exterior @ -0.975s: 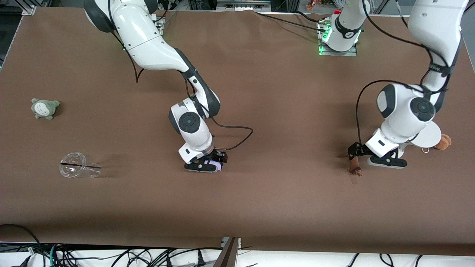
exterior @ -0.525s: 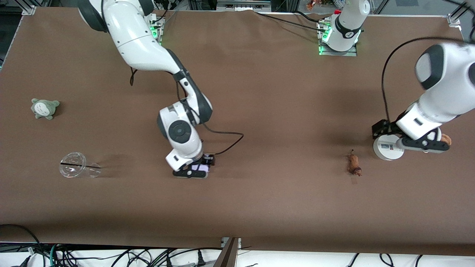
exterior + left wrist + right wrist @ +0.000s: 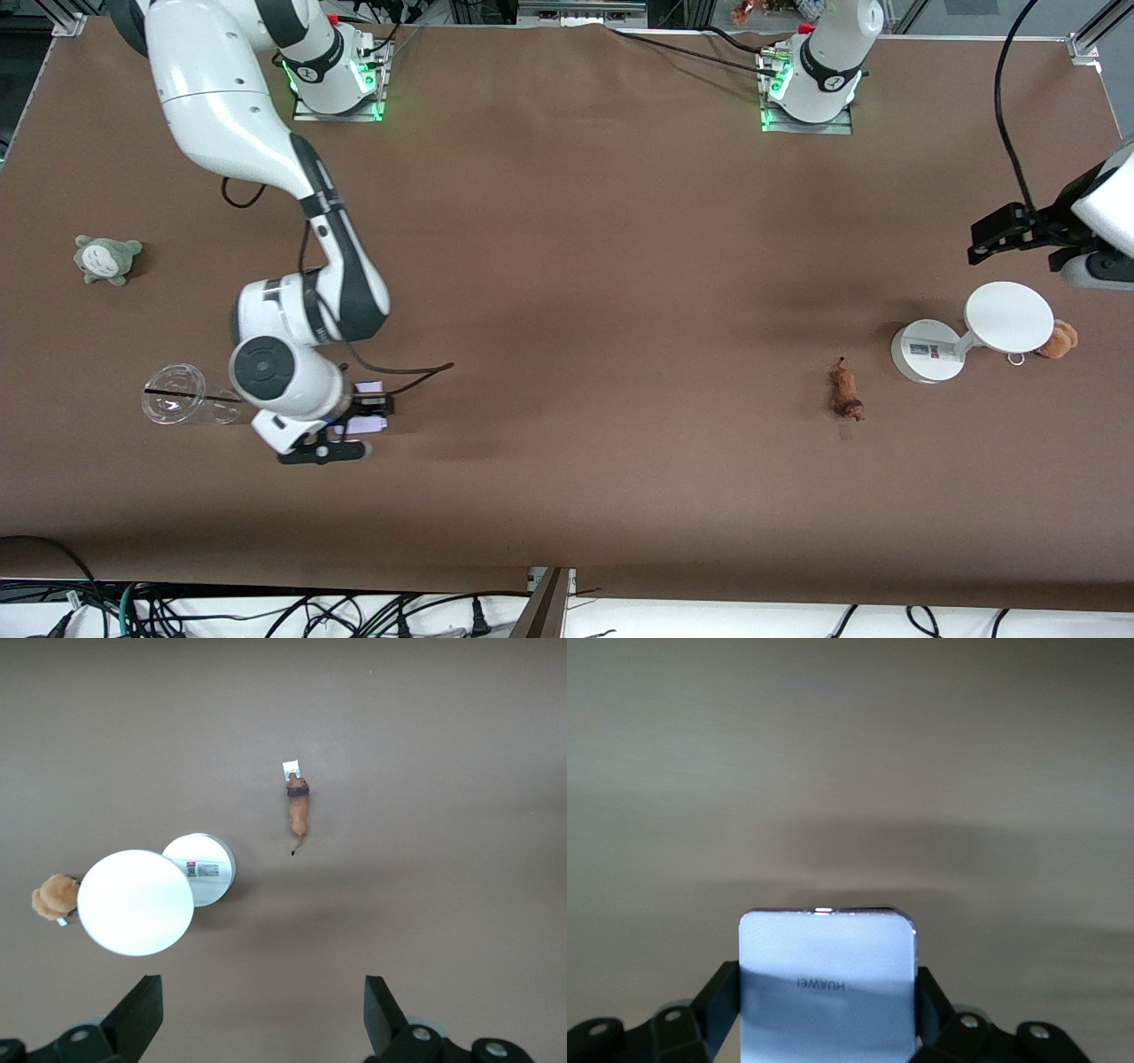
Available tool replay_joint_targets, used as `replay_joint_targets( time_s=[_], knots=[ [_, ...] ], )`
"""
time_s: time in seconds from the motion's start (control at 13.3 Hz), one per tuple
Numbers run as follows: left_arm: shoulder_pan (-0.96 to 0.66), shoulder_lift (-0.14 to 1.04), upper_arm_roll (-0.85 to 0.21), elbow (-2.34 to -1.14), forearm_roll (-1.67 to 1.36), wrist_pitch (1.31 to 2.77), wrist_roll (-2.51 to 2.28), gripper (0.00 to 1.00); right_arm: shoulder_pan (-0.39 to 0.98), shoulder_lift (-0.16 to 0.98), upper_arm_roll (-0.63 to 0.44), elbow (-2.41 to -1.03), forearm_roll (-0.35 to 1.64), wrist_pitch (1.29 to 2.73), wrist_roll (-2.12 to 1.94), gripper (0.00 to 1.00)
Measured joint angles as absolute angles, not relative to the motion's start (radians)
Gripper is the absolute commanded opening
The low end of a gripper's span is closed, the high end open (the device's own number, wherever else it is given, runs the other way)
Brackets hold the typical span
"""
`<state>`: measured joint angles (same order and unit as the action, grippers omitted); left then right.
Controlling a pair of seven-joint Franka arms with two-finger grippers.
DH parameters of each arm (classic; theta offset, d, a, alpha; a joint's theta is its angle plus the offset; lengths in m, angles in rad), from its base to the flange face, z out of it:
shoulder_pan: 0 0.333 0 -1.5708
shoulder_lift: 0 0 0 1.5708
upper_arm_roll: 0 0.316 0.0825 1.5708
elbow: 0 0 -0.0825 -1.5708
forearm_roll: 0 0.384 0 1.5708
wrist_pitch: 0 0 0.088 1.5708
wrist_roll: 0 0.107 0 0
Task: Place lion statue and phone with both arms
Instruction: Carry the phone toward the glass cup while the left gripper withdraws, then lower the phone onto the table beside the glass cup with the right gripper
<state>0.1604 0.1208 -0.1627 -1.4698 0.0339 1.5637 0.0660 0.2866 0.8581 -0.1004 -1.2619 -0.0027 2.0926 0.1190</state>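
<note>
Right pincer [image 3: 341, 434]: clamping the phone [image 3: 826, 988] by its edges, hanging over the counter [image 3: 567, 292] beside the clear plastic cup [image 3: 182, 396].

Left pincer [image 3: 257, 1028]: standing with fingers spread wide and nothing between them, hanging above the white disc stand [image 3: 974, 332].

Lion statue [image 3: 845, 392]: lying on the counter, apart from the left pincer, near the stand's round base.

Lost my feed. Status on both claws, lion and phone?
Right claw shut on phone, beside the clear cup. Left claw open, empty, up above the white stand. Lion statue lying on table, nothing in the way.
</note>
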Motion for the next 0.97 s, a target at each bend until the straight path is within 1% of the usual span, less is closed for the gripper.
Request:
replay_joint_targets(
  time_s=[0.22, 0.38, 0.75, 0.97],
  knots=[
    [0.173, 0.128, -0.16, -1.461, 0.034, 1.553, 0.057, 1.0, 0.196, 0.858, -0.109, -1.291, -0.003, 2.094, -0.017, 0.39],
    [0.174, 0.131, -0.163, -1.461, 0.034, 1.553, 0.025, 1.0, 0.163, 0.858, -0.109, -1.303, -0.003, 2.098, -0.047, 0.39],
    [0.174, 0.131, -0.174, -1.435, 0.034, 1.553, 0.006, 1.0, 0.161, 0.858, -0.105, -1.321, -0.002, 2.119, -0.048, 0.39],
    [0.174, 0.131, -0.174, -1.431, 0.034, 1.553, 0.005, 1.0, 0.159, 0.859, -0.105, -1.36, -0.002, 2.165, -0.048, 0.39]
  ],
)
